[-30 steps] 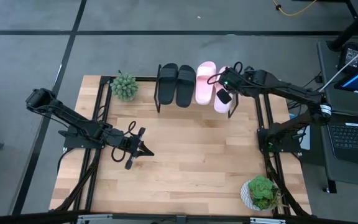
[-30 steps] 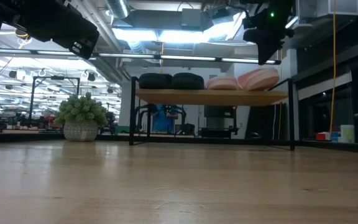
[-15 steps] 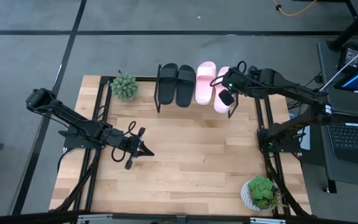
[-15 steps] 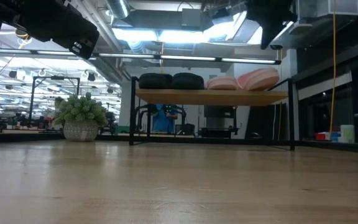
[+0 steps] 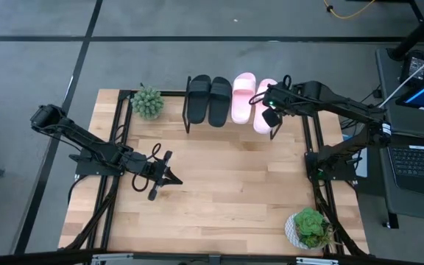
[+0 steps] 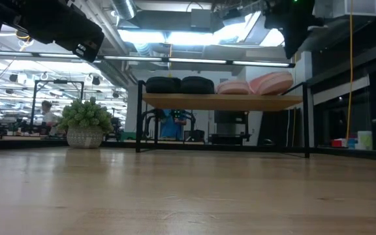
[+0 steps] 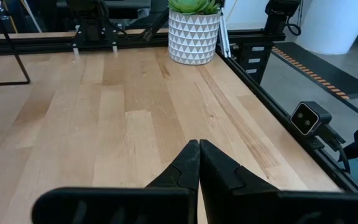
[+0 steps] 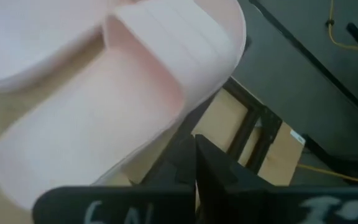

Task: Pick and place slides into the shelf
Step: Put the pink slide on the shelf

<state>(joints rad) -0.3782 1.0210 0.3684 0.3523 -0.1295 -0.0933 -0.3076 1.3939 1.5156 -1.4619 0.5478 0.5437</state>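
Note:
All the slides sit side by side on the shelf (image 6: 220, 101) at the table's far edge. The two black slides (image 5: 199, 99) (image 5: 219, 99) are on the left and a pink slide (image 5: 243, 97) is beside them. The rightmost pink slide (image 5: 260, 118) lies askew, and in the low view it sits tilted (image 6: 271, 82). My right gripper (image 5: 269, 115) hangs shut above this slide's right side, fingers pointing down (image 8: 196, 146); I see no touch. My left gripper (image 5: 169, 177) waits shut (image 7: 199, 152) low over the table's left middle.
A small green plant (image 5: 148, 101) stands just left of the shelf. A potted plant (image 5: 309, 227) stands at the table's near right corner. Bare wood stretches between the shelf and the near edge (image 5: 227, 184). A laptop (image 5: 418, 162) sits beyond the right edge.
My right gripper has moved up and toward the table's right edge, away from the middle of the rightmost pink slide, so more of the rightmost slide now shows. The slides have stayed in place.

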